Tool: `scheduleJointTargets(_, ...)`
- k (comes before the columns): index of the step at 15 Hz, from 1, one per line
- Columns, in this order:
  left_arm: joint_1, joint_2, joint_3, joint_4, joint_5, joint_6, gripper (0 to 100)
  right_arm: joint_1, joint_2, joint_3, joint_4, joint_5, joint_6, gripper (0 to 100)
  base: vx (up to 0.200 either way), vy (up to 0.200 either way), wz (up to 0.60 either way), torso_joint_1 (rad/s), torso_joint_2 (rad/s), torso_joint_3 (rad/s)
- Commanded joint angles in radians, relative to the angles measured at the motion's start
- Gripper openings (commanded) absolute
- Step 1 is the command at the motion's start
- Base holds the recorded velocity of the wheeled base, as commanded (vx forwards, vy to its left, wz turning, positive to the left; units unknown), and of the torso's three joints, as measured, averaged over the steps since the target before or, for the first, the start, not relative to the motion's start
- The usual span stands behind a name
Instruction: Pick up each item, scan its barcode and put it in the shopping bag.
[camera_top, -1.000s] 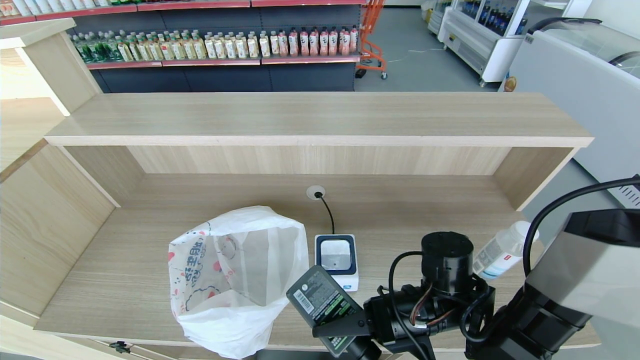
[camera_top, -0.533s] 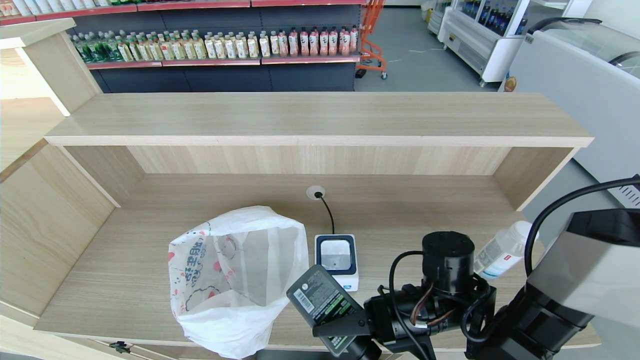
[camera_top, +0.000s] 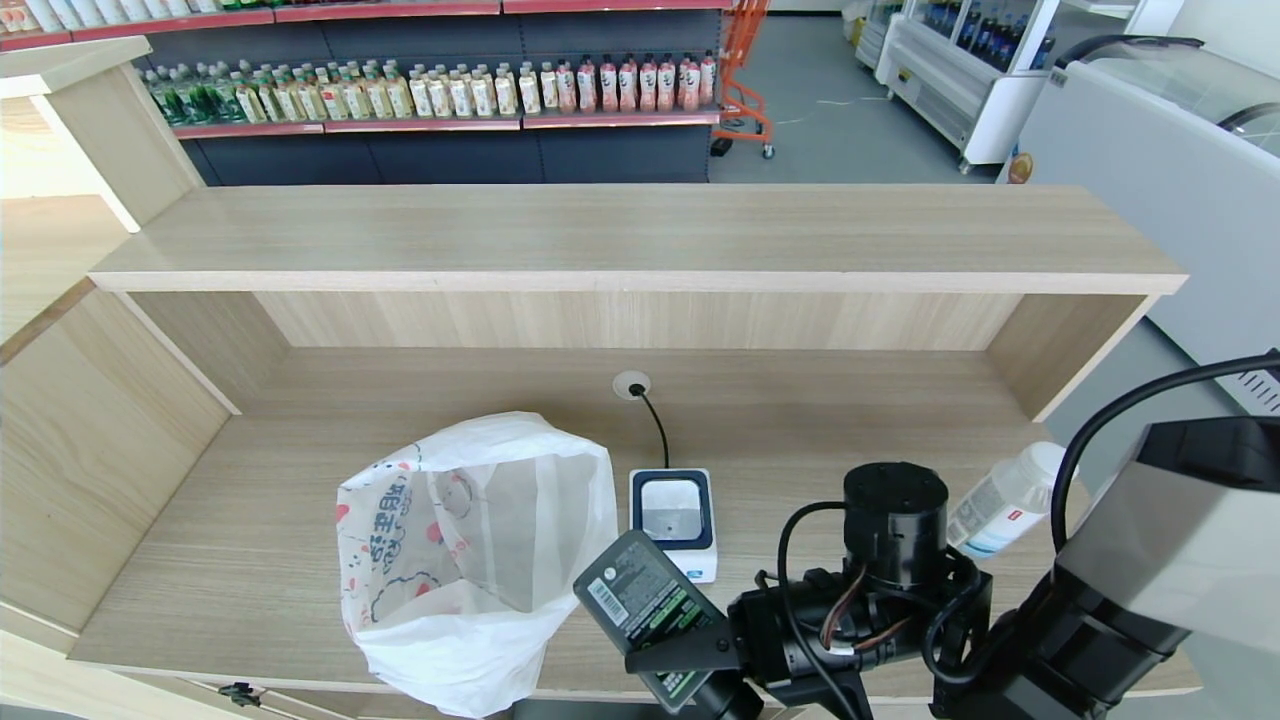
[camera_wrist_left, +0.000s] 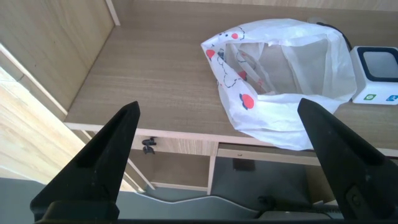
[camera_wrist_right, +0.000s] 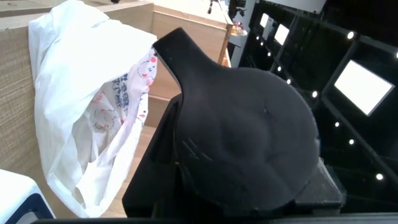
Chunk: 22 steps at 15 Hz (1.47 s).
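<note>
My right gripper (camera_top: 690, 655) is shut on a flat black pack (camera_top: 645, 600) with a barcode label facing up. It holds the pack above the counter's front edge, beside the white shopping bag (camera_top: 470, 550) and in front of the barcode scanner (camera_top: 673, 520). In the right wrist view the black pack (camera_wrist_right: 249, 137) sits close in front, with the bag (camera_wrist_right: 87, 93) behind it. The bag (camera_wrist_left: 280, 68) stands open-mouthed on the counter with something pale inside. My left gripper (camera_wrist_left: 214, 162) is open, raised in front of the counter edge and apart from the bag.
A white bottle (camera_top: 1000, 500) lies on the counter at the right, behind my right arm. The scanner's cable runs to a grommet (camera_top: 631, 385) at the back. A raised wooden ledge (camera_top: 640, 235) and side walls enclose the counter (camera_top: 250, 520).
</note>
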Motion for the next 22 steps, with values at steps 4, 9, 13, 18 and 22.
scheduleJointTargets(4,0.0,0.0,0.0,0.0,0.0,0.0,100,-0.005,-0.053,0.001,0.0,-0.024,0.254,0,0.0,0.0,0.0,0.0,0.0,0.0)
scheduleJointTargets(9,0.0,0.0,0.0,0.0,0.0,0.0,100,-0.013,-0.265,0.017,0.012,-0.142,0.685,0,0.0,0.0,0.0,0.0,0.0,0.0)
scheduleJointTargets(13,0.0,0.0,0.0,0.0,0.0,0.0,100,-0.098,-0.463,0.081,0.187,-0.259,0.889,0,0.0,0.0,0.0,0.0,0.0,0.0)
scheduleJointTargets(18,0.0,0.0,0.0,0.0,0.0,0.0,100,-0.307,-0.728,-0.008,0.768,-0.268,1.498,0,0.0,0.0,0.0,0.0,0.0,0.0)
scheduleJointTargets(22,0.0,0.0,0.0,0.0,0.0,0.0,100,-0.434,-0.753,0.014,0.745,-0.302,2.202,0,0.0,0.0,0.0,0.0,0.0,0.0)
